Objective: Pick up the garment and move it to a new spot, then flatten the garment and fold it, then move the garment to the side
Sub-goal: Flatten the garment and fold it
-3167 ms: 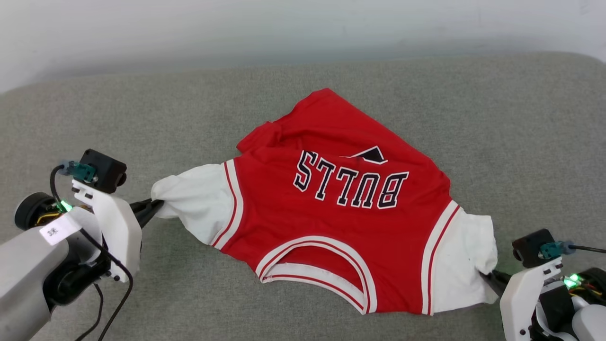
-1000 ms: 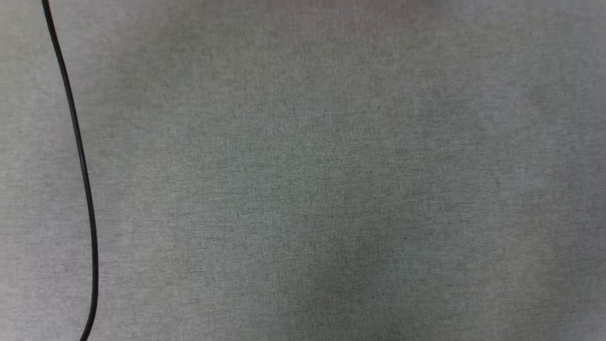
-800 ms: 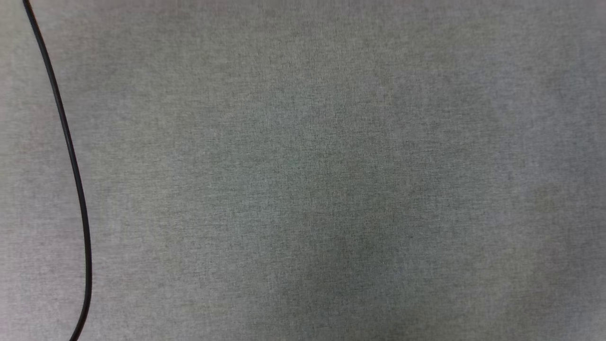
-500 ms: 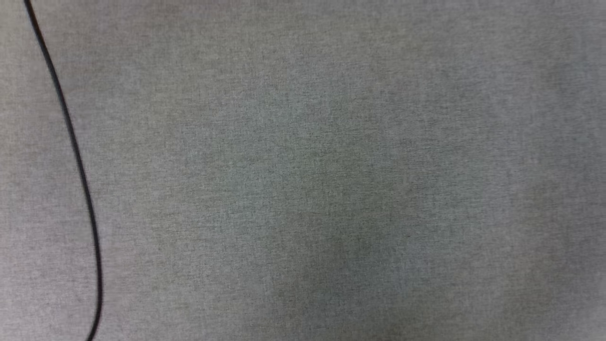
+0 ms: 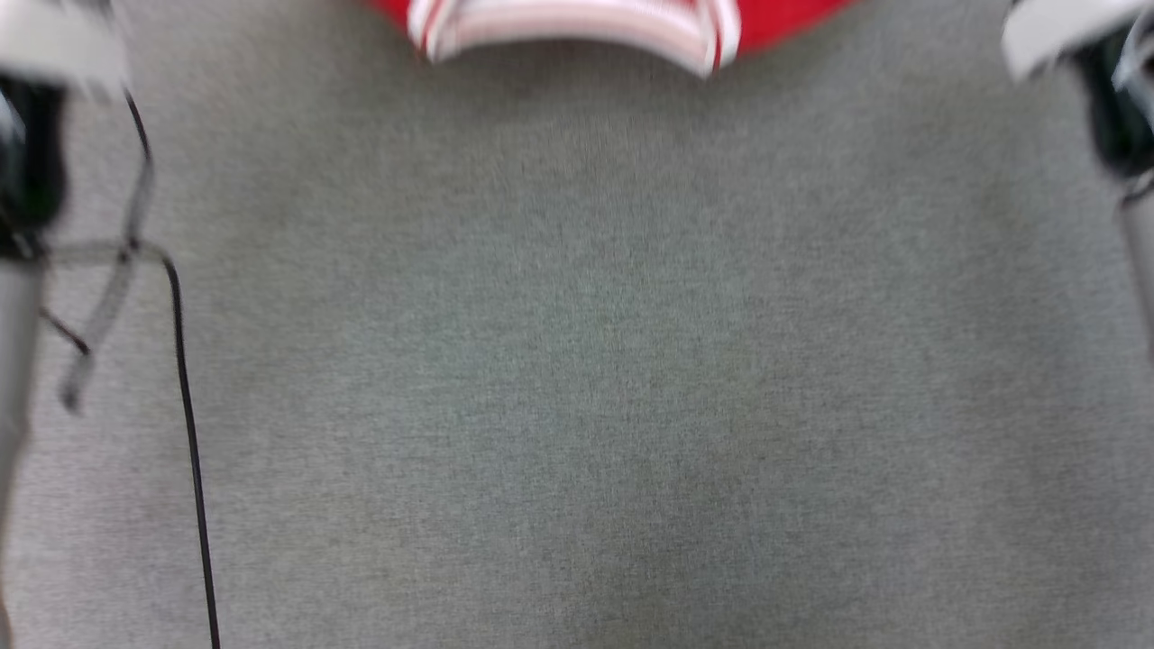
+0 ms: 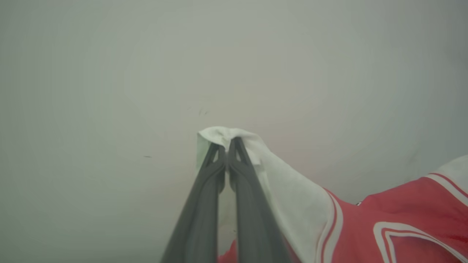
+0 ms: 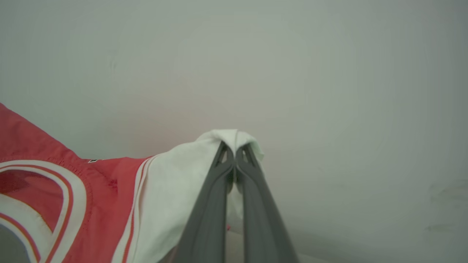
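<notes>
Left gripper (image 6: 227, 144): the two dark fingers are pressed together, pinching the bunched tip of a white sleeve.
Right gripper (image 7: 235, 149): its fingers are likewise closed tight on the gathered tip of the other white sleeve.
Left-held sleeve (image 6: 292, 197): drapes from the pinch over the right-hand finger and runs down to the red-and-white striped armhole band.
Right-held sleeve (image 7: 175, 190): falls from the pinch to the left in the right wrist view and meets the striped band there.
Jersey (image 6: 395, 219): its red body hangs between the two grippers, held by both sleeve tips. The white-and-red neck trim curves across the lower corner of each wrist view.
Jersey in the head view: only a blurred strip of red cloth and the neck trim (image 5: 577, 25) shows at the top edge, above the grey surface. I cannot tell whether it touches.
Backdrop of the wrist views: a plain pale wall (image 6: 109, 73).
Grey fabric surface (image 5: 577, 379): spreads below the jersey.
Black cable (image 5: 187, 406): runs down the left side, beside the blurred left arm (image 5: 22, 189).
Right arm (image 5: 1113, 108): blurred, at the upper right corner.
</notes>
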{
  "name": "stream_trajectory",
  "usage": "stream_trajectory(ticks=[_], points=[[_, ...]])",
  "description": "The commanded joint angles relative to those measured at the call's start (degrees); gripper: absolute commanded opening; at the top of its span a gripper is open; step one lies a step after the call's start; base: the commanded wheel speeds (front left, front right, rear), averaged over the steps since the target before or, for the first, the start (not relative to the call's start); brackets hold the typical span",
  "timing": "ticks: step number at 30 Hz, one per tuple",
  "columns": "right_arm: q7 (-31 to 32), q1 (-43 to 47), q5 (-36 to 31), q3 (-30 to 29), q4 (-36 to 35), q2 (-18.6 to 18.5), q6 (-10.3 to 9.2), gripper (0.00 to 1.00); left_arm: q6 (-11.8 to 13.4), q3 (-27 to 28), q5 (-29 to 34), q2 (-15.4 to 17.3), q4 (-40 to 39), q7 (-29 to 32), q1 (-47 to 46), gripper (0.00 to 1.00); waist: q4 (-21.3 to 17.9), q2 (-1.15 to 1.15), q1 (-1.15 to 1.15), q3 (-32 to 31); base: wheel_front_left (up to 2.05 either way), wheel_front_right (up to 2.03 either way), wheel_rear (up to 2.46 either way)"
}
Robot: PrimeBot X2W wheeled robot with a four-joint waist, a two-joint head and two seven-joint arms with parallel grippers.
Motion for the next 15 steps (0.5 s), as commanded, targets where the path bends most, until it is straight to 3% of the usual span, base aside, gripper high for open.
stream_trajectory(ticks=[1,15], points=[[-0.60,3.25,0.92,0.21,-0.87,-0.59,-0.06,0.00,0.45,0.92,0.39,-0.64,-0.93,-0.28,4.12,0.00,0.37,0.00,0.01,-3.09,0.00,0.00,0.00],[0.37,33.51,3.84,-1.79,-8.89,-2.39,-0.06,0.00,3.33,6.47,0.68,-5.57,-6.93,-0.28,35.83,0.00,1.76,0.00,0.01,-14.89,0.00,0.00,0.00]])
